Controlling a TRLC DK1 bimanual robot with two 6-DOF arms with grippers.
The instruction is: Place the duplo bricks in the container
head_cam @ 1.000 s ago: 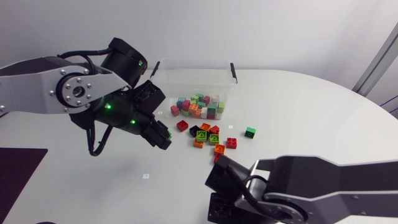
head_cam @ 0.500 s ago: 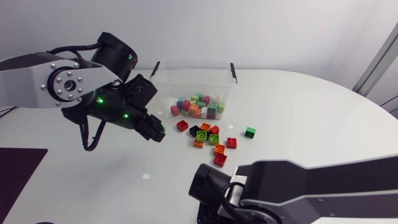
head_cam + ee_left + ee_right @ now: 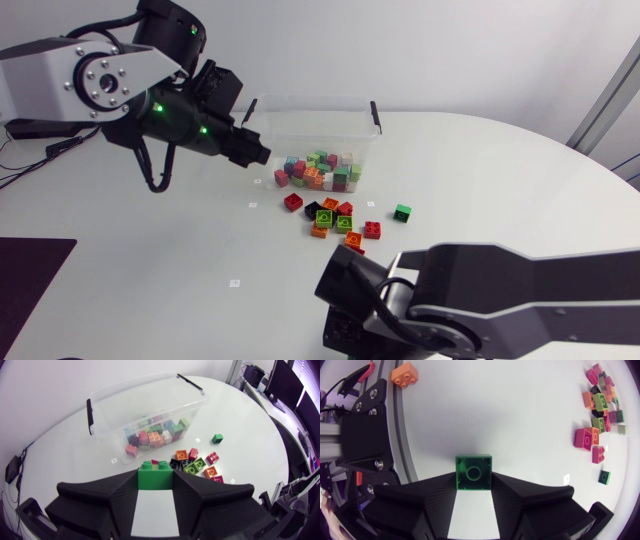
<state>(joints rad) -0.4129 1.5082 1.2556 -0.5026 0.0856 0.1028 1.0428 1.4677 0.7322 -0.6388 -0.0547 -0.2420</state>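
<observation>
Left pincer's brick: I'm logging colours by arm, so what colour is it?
Green. The brick held in the left pincer shows best in the left wrist view.

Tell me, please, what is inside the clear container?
A pile of mixed-coloured duplo bricks lies in the container, heaped toward one side. The floor beneath the pile is covered, as are any lower bricks.
</observation>
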